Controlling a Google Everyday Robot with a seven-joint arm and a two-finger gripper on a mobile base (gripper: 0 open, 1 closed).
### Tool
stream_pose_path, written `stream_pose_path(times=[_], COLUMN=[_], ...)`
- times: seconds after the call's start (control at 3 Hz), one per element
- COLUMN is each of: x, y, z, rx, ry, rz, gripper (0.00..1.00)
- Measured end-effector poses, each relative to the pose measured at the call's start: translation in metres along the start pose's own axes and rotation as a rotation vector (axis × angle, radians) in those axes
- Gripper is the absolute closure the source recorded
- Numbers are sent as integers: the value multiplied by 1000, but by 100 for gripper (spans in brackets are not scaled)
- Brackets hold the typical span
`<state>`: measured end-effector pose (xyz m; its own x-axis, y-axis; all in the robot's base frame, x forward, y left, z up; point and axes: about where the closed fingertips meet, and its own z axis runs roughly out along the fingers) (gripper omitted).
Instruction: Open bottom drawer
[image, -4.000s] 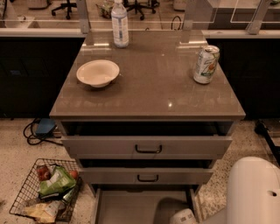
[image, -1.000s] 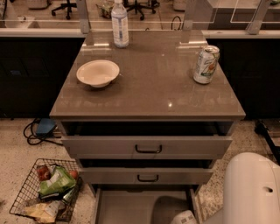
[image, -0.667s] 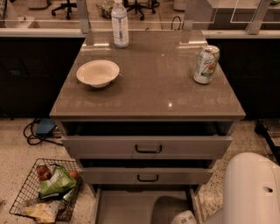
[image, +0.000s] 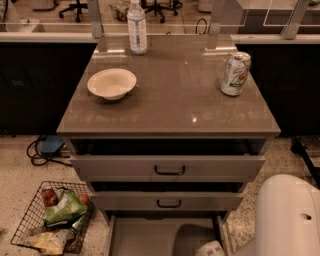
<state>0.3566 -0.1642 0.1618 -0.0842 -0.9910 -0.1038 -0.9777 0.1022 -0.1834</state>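
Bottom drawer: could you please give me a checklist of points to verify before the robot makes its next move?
1. Bottom drawer pulled out, grey tray showing: ok.
2. Drawer's handle in view: not ok, it lies beyond the picture's lower edge.
3. Gripper located: ok, at the lower edge, over the drawer's right part.
4. Gripper's hold on anything: cannot tell.
5. Wire basket on the floor, left of the drawer and apart from it: ok.
6. Can, bowl and bottle upright on the countertop: ok.
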Motion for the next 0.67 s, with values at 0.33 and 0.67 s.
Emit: stream_pose_path(times=[0.33, 0.67], x=[0, 0], y=[-4, -4], z=[1, 1], rx=[-1, -1], ry=[0, 0], rz=[0, 0], gripper=[0, 0])
